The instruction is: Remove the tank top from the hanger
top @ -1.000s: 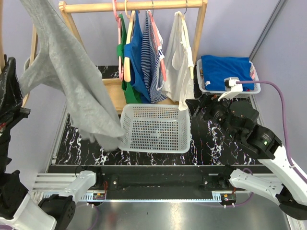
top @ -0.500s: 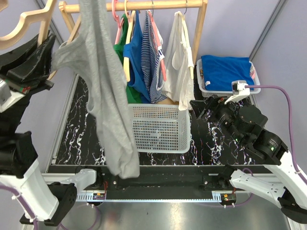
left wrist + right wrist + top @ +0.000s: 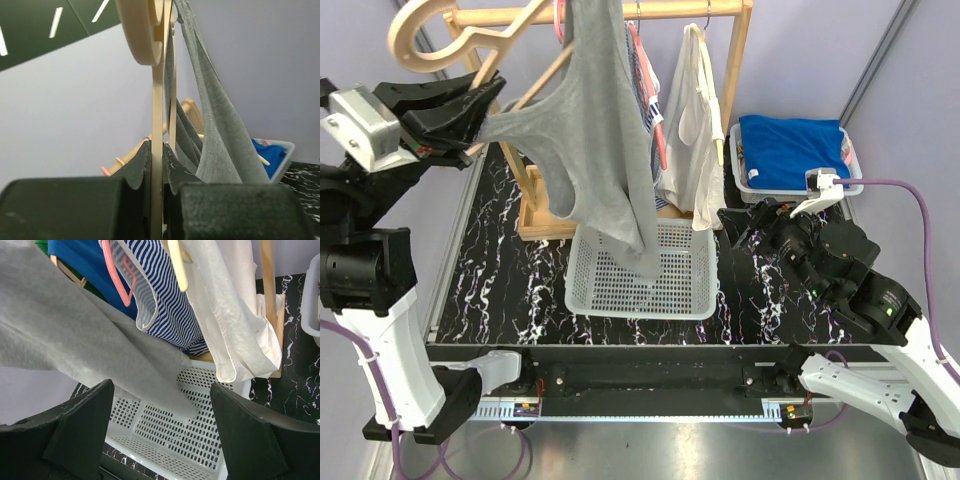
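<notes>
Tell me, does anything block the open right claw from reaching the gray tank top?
Nothing visible does. The right gripper faces the gray tank top across open air; the white basket sits below the top.

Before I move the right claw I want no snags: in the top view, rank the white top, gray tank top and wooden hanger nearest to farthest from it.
From the open right claw:
1. White top, hanging just to its left.
2. Gray tank top, centre, hem over the basket.
3. Wooden hanger, far upper left, clamped in the left claw.
</notes>
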